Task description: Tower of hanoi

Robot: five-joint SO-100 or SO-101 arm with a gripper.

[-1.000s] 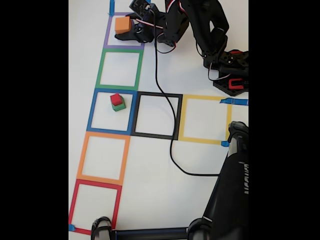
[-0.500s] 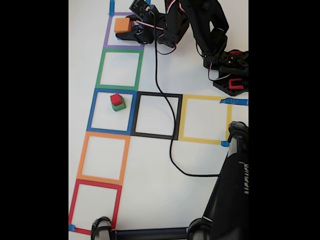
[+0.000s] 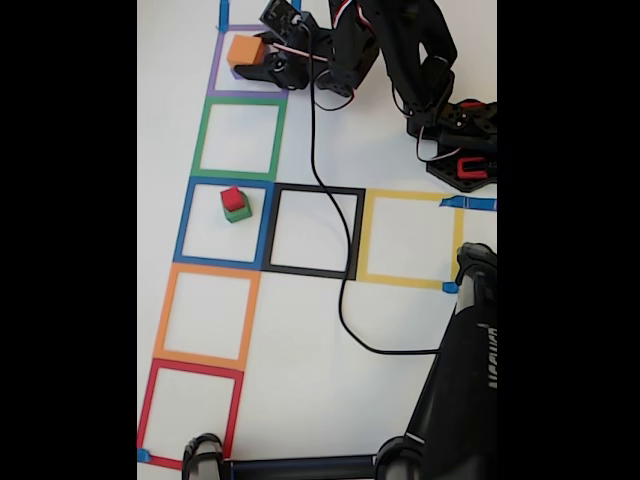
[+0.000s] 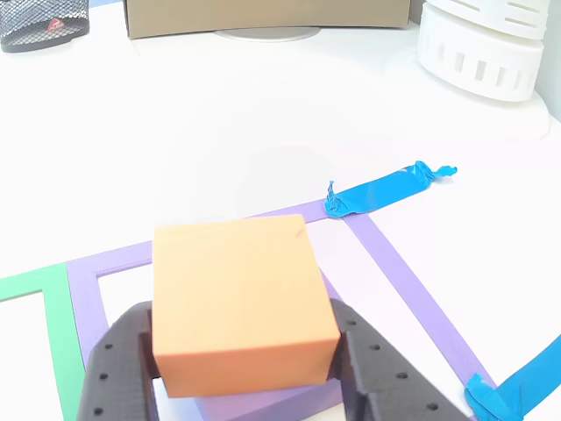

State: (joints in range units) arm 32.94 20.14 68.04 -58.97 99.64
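My gripper (image 3: 252,56) is shut on the orange block (image 3: 245,49) inside the purple tape square (image 3: 214,75) at the top of the fixed view. In the other view the orange block (image 4: 237,298) sits between the two black fingers (image 4: 118,368), and a strip of the purple block (image 4: 272,402) shows just under it. The small red block (image 3: 232,198) rests on the green block (image 3: 239,213) inside the blue tape square (image 3: 186,220).
Green (image 3: 203,135), black (image 3: 355,235), yellow (image 3: 365,240), orange (image 3: 165,310) and red (image 3: 148,405) tape squares mark the white table. A black cable (image 3: 340,290) runs down from the arm. A black stand (image 3: 460,380) fills the lower right. The arm base (image 3: 462,150) stands at right.
The gripper and the orange block have shifted very slightly in the fixed view. The red and green stack has not moved.
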